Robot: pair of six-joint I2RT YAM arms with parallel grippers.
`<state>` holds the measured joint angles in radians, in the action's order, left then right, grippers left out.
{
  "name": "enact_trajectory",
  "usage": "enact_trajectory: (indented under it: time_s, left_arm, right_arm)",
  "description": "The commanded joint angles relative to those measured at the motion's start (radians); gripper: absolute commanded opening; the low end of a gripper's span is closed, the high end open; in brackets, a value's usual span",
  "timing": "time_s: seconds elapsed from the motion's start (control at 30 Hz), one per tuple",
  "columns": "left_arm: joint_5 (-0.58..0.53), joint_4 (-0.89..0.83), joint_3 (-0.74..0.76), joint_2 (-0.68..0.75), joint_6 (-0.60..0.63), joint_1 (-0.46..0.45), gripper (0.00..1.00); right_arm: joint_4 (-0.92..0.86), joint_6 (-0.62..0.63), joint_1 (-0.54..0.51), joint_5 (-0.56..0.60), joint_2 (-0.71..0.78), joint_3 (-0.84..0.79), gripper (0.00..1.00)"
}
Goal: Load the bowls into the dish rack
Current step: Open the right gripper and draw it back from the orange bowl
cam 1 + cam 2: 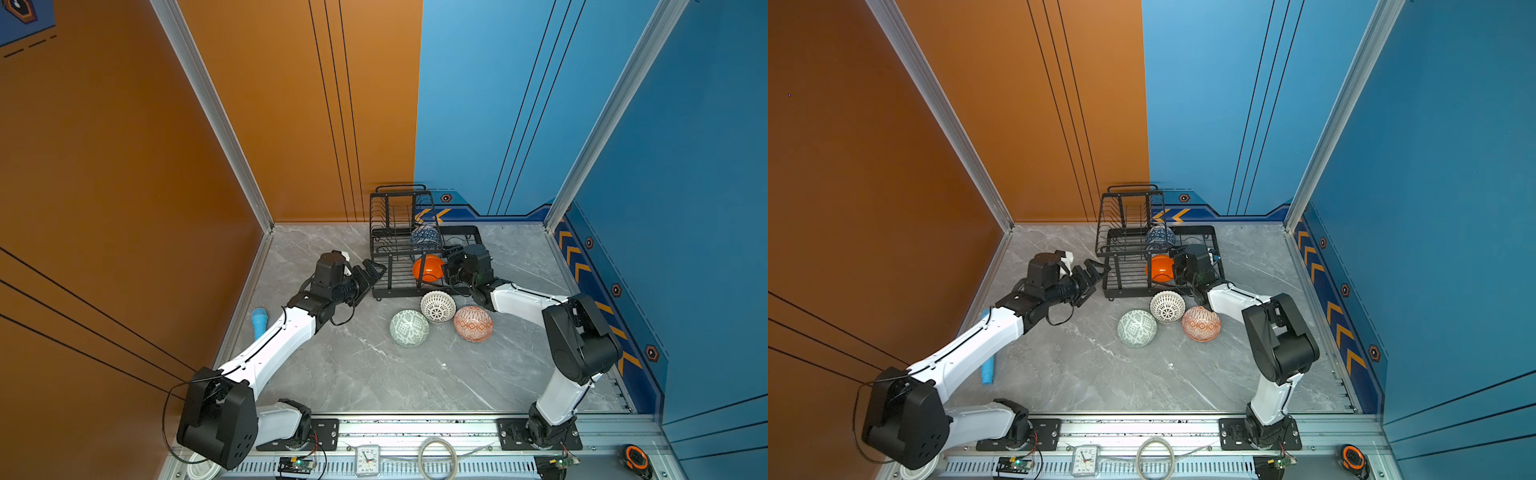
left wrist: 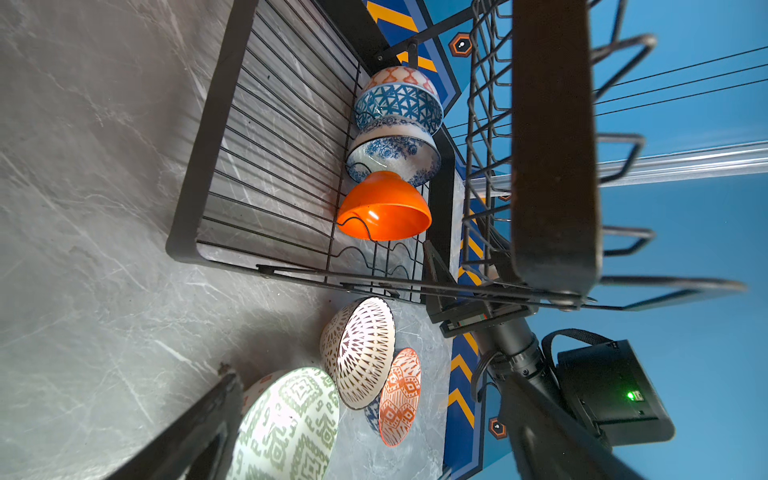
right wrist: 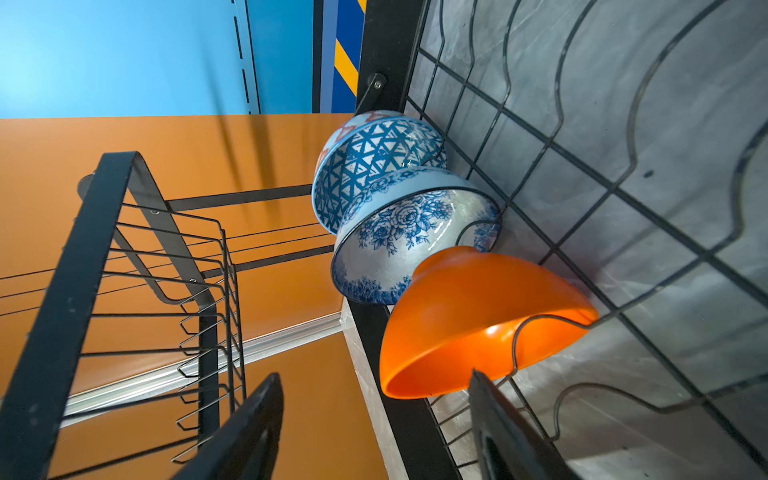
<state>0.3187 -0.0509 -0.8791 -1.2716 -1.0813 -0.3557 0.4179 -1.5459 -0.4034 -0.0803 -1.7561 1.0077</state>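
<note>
The black dish rack (image 1: 381, 277) stands at the back of the table. Standing on edge in a row in its lower tray are a blue geometric bowl (image 3: 365, 166), a white bowl with blue flowers (image 3: 399, 245) and a plain orange bowl (image 1: 428, 267). My right gripper (image 3: 376, 374) is open just to the right of the orange bowl (image 3: 469, 328), which rests in a wire slot. My left gripper (image 1: 372, 272) is open wide beside the rack's front left corner, holding nothing. On the table lie a pale green bowl (image 1: 409, 328), a white-black lattice bowl (image 1: 437, 306) and an orange-white diamond bowl (image 1: 473, 323).
A small light-blue cylinder (image 1: 258, 322) lies by the left wall, under my left arm. The rack's raised upper shelf (image 1: 392, 216) stands over the tray's left part. A clock (image 1: 367, 459), a cable ring (image 1: 437, 457) and a tape measure (image 1: 636, 457) sit on the front rail.
</note>
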Motion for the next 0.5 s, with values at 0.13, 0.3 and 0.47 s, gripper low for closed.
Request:
enact_trajectory:
  time_s: [0.13,0.3,0.47]
  left_arm:
    - [-0.013,-0.03,0.009,0.056,0.029,0.009,0.98]
    - [-0.014,-0.044,0.031,0.082,0.029,0.016,0.98]
    - [-0.021,-0.084,0.06,0.123,0.021,0.021,0.98]
  right_arm:
    - [-0.077,0.036,0.006,0.006,0.092,-0.032,0.79]
    - [-0.133,0.05,0.009,0.029,0.147,-0.045,0.89]
    - [-0.175,0.057,0.015,0.046,0.208,-0.08,1.0]
